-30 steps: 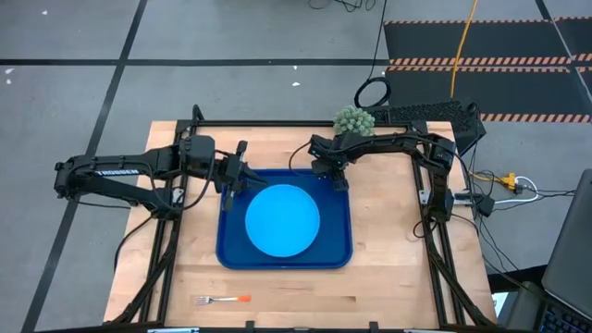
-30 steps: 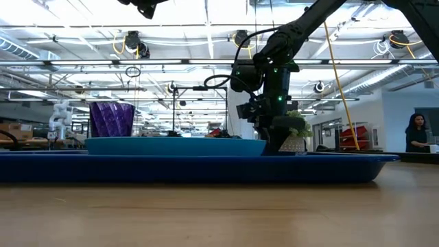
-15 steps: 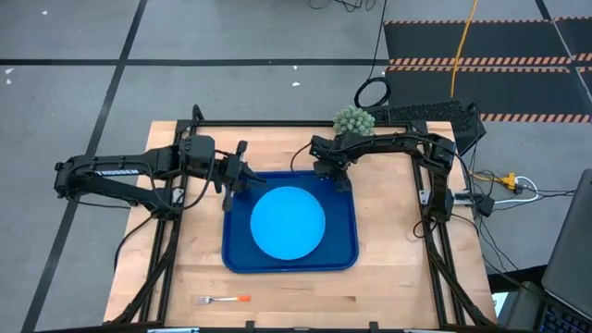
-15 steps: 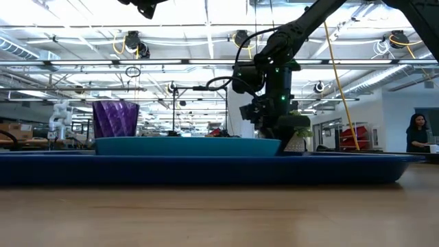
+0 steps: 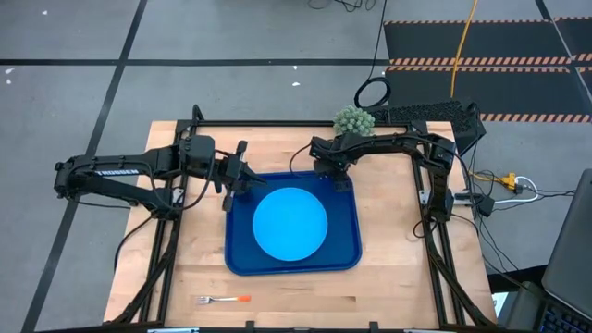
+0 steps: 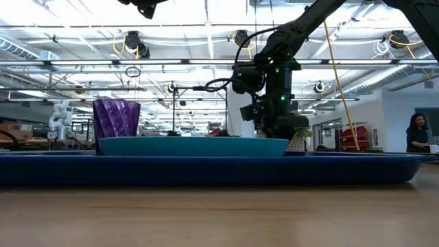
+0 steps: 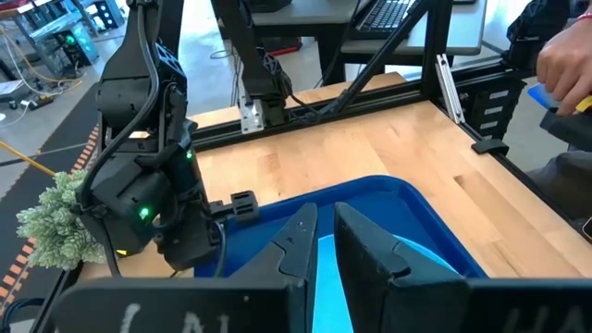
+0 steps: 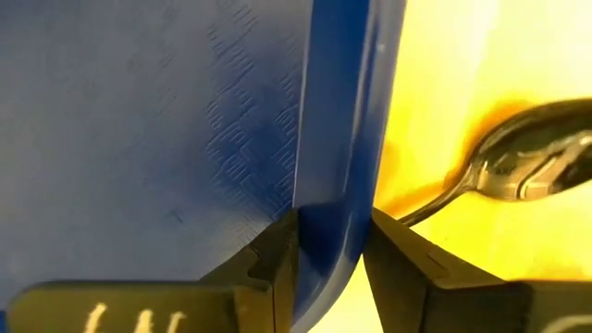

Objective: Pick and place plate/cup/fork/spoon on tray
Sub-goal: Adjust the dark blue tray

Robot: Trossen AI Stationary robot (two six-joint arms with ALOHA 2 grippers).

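A large dark blue rectangular plastic tray [image 5: 344, 254] with a raised rim lies on the pale wooden worktop [image 5: 398, 250]. Over the last second it has slid toward the robot's right, carrying everything on it. The right pincer [image 8: 330, 242] is clamped on the tray's rim at the far edge, one finger on each side of the rim wall, so the right arm appears to be dragging it.

A round flat bright light-blue plate [image 5: 289, 223] sits in the middle of the tray and has moved with it. A small dark purple cylindrical cup [image 6: 116, 117] stands at the tray's left far corner, beside the left pincer [image 7: 324, 242], whose fingers stand slightly apart over the tray, holding nothing.

A small fork with silver tines and an orange handle [image 5: 225, 300] lies on the worktop near the front edge, well apart from the tray. A slim dark metallic spoon [image 8: 504, 166] lies on the worktop just outside the gripped rim. Both remain to be placed.
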